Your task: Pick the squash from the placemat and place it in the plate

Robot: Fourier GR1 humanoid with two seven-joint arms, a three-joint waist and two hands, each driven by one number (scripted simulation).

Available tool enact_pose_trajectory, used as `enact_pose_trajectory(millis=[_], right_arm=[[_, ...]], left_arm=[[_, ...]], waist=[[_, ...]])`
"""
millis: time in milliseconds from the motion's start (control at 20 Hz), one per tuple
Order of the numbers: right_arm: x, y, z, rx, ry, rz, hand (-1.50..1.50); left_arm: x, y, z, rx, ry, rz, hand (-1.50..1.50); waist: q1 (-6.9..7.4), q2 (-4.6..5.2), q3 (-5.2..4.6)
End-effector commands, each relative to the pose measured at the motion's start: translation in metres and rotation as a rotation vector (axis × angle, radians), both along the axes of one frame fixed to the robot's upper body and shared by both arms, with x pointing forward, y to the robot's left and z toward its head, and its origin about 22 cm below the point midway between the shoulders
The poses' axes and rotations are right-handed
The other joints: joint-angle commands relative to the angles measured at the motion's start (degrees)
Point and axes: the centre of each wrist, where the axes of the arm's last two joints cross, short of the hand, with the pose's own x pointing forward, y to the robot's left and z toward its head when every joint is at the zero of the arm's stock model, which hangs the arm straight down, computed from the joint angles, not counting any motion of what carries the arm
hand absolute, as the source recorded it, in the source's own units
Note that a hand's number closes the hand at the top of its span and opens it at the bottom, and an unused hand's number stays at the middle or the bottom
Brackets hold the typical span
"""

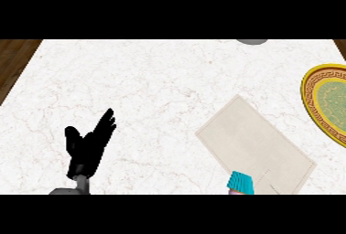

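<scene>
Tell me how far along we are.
Done: nothing; the squash shows partly on the placemat, not on the visible part of the plate. In hand: nothing; the left hand rests open, the right hand is out of view. Left: picking, placing the squash.

Counter (155, 82) looks like veined white marble; placemat (255, 146) matt beige cloth; plate (312, 98) gold-patterned.

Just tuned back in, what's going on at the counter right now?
Nothing is being handled in this view. The left hand rests open near the lower left, fingers up, over the marble counter. The beige placemat lies at lower right; the teal, ridged squash sits at its lower edge, partly cut off. The gold-rimmed green plate at the right edge looks empty where visible. The right hand is not in view.
</scene>
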Motion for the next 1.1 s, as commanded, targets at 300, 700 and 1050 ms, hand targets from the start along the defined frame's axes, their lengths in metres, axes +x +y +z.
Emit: enact_pose_trajectory(millis=[300, 700, 1050], right_arm=[[-0.009, -0.019, -0.008, 0.158, -0.02, 0.205, -1.5], [-0.021, -0.033, -0.007, 0.189, -0.362, 0.165, -1.5], [-0.06, -0.068, -0.005, 0.344, -0.436, 0.228, -1.5]], left_arm=[[0.004, -0.001, -0.008, 0.001, 0.026, -0.004, 0.0], [-0.005, 0.008, -0.007, 0.001, 0.035, 0.003, 0.0], [-0.005, 0.007, -0.01, 0.009, 0.034, 0.018, 0.0]], waist=[[0.02, 0.45, 0.17], [-0.37, 0.16, 0.15], [-1.16, -0.25, -0.02]])
